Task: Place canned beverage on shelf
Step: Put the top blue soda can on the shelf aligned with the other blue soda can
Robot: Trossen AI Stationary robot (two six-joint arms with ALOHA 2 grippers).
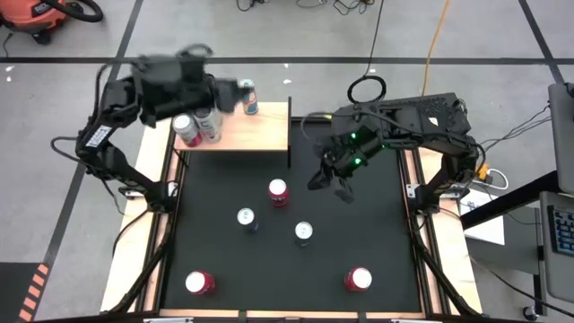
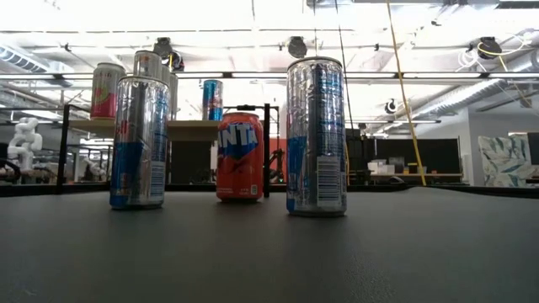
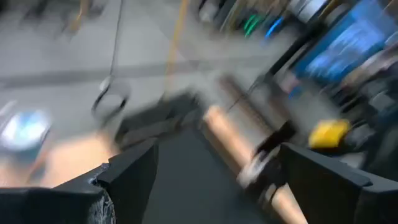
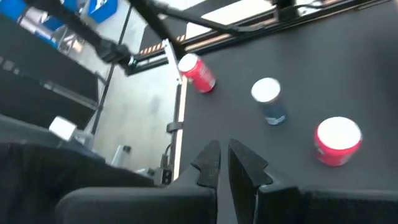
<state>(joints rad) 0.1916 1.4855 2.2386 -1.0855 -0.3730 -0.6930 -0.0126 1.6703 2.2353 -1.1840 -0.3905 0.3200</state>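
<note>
The shelf, a pale wood board on thin black supports, stands at the table's far edge. Several cans stand on it: a pink one, some silver ones and a blue one. My left gripper hovers blurred above the shelf beside the blue can; in its wrist view it is open with nothing between the fingers. My right gripper hangs shut above the mat, right of the shelf, holding nothing.
Several cans stand upright on the black mat: a red one, a silver-blue one, a silver one, and two red ones near the front. Wooden rails edge the table.
</note>
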